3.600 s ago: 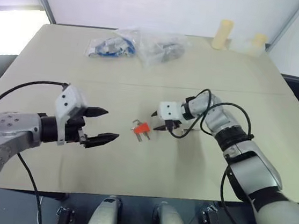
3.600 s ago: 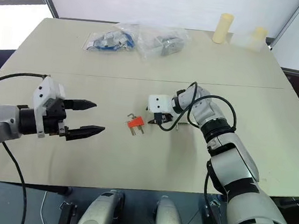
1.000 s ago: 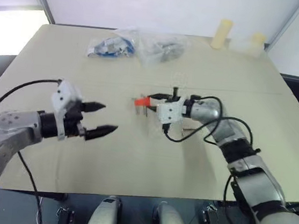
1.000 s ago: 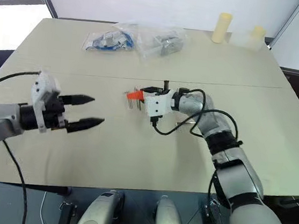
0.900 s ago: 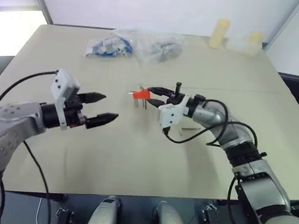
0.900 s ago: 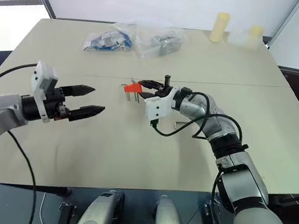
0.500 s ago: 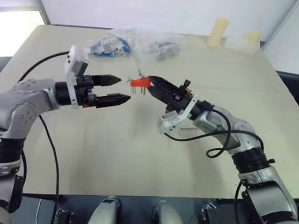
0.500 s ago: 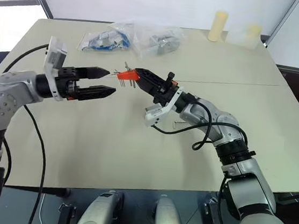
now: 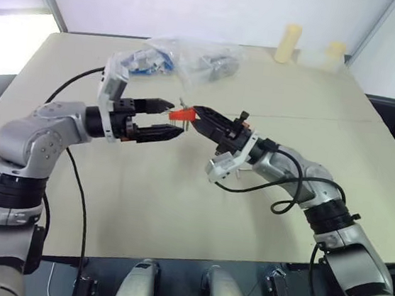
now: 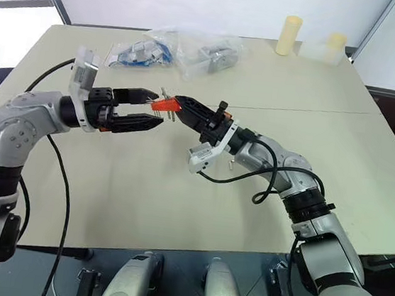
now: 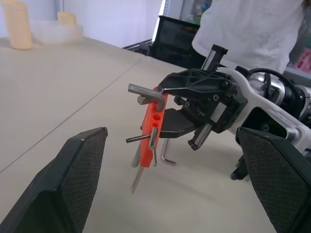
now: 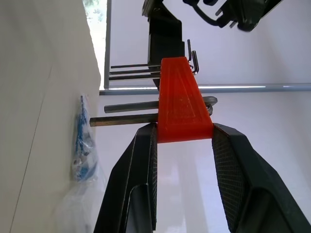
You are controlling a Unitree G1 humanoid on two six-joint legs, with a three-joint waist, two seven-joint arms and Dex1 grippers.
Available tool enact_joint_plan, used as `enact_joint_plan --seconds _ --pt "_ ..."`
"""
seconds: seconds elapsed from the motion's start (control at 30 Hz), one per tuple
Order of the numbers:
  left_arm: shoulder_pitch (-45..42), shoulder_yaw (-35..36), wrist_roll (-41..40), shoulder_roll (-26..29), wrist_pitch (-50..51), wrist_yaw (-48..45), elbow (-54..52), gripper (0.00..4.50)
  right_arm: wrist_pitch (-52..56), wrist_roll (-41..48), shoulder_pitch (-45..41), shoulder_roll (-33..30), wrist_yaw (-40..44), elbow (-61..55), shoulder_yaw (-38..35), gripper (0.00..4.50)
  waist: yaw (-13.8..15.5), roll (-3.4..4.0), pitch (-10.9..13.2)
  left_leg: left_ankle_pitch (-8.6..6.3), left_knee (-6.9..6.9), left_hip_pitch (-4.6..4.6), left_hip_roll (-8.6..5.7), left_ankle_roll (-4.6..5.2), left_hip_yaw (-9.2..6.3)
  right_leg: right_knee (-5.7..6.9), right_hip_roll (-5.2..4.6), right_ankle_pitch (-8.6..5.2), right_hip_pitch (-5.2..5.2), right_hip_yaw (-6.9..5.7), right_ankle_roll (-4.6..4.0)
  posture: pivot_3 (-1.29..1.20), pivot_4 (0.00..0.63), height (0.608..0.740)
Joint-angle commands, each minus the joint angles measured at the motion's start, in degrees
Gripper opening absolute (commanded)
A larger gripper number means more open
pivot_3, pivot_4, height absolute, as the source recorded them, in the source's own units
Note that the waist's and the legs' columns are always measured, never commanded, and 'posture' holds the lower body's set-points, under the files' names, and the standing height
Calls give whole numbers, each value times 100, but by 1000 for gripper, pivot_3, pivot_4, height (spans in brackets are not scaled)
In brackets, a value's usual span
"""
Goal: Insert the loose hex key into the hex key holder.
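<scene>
Right wrist view: my right gripper (image 12: 183, 141) clamps the wedge-shaped red-orange plastic hex key holder (image 12: 183, 103), thin metal keys protruding; my left gripper (image 9: 166, 120) gapes beside it.

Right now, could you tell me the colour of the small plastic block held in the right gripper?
Red-orange; the plastic hex key holder shows best in the right wrist view.

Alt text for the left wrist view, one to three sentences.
The right tool, shut on the red hex key holder, holds it upright above the beige table, metal keys poking out of it. The left tool's two black fingers stand wide apart in the foreground. A loose hex key lies on the table beyond the holder.
</scene>
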Motion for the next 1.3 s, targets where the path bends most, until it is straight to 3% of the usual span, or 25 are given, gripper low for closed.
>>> enact_joint_plan --seconds 0.03,0.4,0.5,0.67,1.27,1.3 --pt "-154 42 108 -56 -199 29 -21 4500 13 215 -45 6 42 -291 -116 1035 0 0 0 0 0 0 0 0 0 0 0 0 0 0 0 0 150 740" --pt "-274 54 206 -258 -226 2 125 4500 40 322 34 -28 237 -410 -121 1035 1 0 0 0 1 0 0 0 0 1 0 0 0 0 0 0 150 740" --pt "-268 42 161 -244 -100 1 127 3142 51 351 65 -31 286 -436 -124 1035 -2 0 0 0 1 0 0 0 0 2 0 0 0 0 0 0 150 740" --pt "-200 -18 226 -237 -90 -56 77 492 59 412 98 -33 353 -458 -137 1035 1 0 0 0 1 0 0 0 0 2 0 0 0 0 0 0 150 740" --pt "-96 -56 306 -197 -72 -49 -31 492 128 630 163 -5 619 -475 -164 1035 1 0 0 0 2 0 0 0 0 2 0 0 0 0 0 0 150 740" --pt "-91 -61 313 -195 -82 -53 -35 458 118 625 162 -3 618 -484 -167 1535 1 0 0 0 2 0 0 0 0 2 0 0 0 0 0 0 150 740"
